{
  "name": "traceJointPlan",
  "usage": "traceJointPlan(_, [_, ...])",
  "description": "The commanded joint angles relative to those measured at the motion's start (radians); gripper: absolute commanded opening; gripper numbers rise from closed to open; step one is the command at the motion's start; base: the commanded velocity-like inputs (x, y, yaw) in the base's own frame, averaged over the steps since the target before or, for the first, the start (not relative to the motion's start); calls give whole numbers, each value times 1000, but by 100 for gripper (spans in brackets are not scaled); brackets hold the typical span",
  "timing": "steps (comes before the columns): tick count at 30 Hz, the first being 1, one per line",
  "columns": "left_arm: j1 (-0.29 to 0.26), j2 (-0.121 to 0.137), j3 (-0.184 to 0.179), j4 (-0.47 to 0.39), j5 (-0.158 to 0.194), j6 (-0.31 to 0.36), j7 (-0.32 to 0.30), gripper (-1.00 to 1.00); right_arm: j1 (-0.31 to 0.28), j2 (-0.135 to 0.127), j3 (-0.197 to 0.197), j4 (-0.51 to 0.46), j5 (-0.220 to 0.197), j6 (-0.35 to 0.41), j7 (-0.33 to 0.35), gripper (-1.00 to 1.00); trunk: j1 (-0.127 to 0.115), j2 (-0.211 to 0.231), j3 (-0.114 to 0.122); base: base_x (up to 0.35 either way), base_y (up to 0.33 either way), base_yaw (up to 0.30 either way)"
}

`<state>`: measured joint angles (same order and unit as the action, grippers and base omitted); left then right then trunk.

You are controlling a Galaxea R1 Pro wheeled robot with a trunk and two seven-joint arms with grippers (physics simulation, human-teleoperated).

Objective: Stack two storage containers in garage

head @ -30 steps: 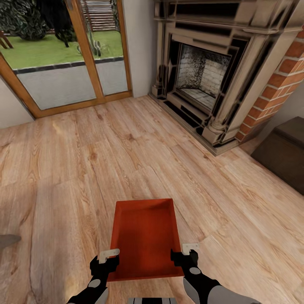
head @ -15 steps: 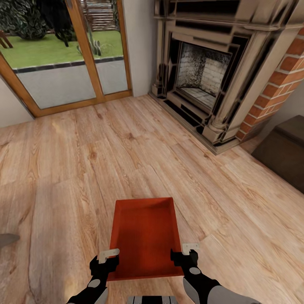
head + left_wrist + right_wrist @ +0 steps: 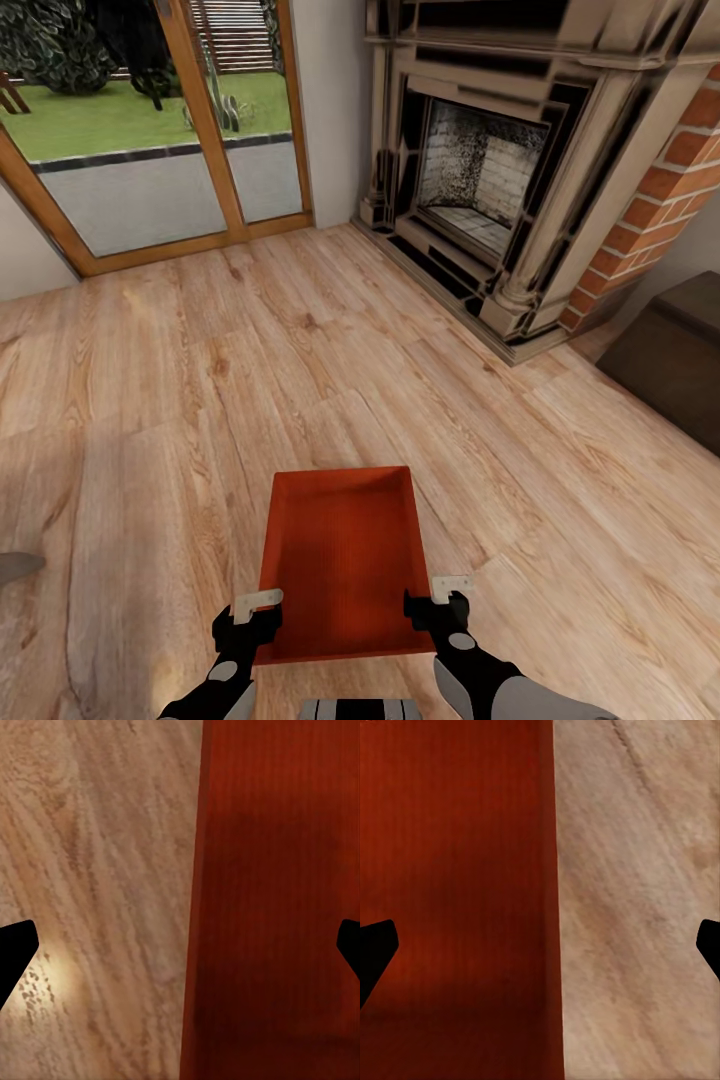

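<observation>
Your left gripper and right gripper stand spread astride the bin walls; it sits level.

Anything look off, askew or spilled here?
Nothing stands out. The bin sits level and square between the left gripper and right gripper, one on each long wall, empty inside. Wood floor shows no spill or damage.

Open plank floor ahead; fireplace and dark cabinet block right.
</observation>
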<state>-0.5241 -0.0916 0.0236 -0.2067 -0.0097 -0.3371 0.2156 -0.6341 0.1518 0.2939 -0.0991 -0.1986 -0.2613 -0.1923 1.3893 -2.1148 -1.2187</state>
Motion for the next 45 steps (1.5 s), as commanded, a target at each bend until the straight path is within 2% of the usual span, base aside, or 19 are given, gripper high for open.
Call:
traceJointPlan(1, [-1, 0, 2, 1, -1, -3, 2, 100, 0, 0, 9, 1, -10, -3, -3, 100, 0, 0, -1, 0, 0, 0])
traceJointPlan(3, [-1, 0, 2, 1, -1, -3, 2, 100, 0, 0, 9, 1, -10, -4, -3, 100, 0, 0, -1, 0, 0, 0])
traceJointPlan(10, [-1, 0, 2, 0, -1, -3, 1, 100, -1, 0, 9, 1, -10, -4, -3, 100, 27, -49, -23, 0, 0, 0])
traceJointPlan(14, [-1, 0, 2, 0, -1, -3, 2, 100, 0, 0, 10, 1, -10, -4, -3, 100, 27, -49, -23, 0, 0, 0])
traceJointPlan(25, [-1, 0, 2, 0, -1, -3, 1, 100, 0, 0, 9, 1, -10, -4, -3, 100, 69, -126, -57, 0, 0, 0])
traceJointPlan(38, [-1, 0, 2, 0, -1, -3, 1, 100, 0, 0, 9, 1, -10, -4, -3, 100, 69, -126, -57, 0, 0, 0])
traceJointPlan(45, [-1, 1, 2, 0, -1, -3, 1, 100, 0, 0, 8, 1, -11, -4, -3, 100, 92, -168, -76, 0, 0, 0])
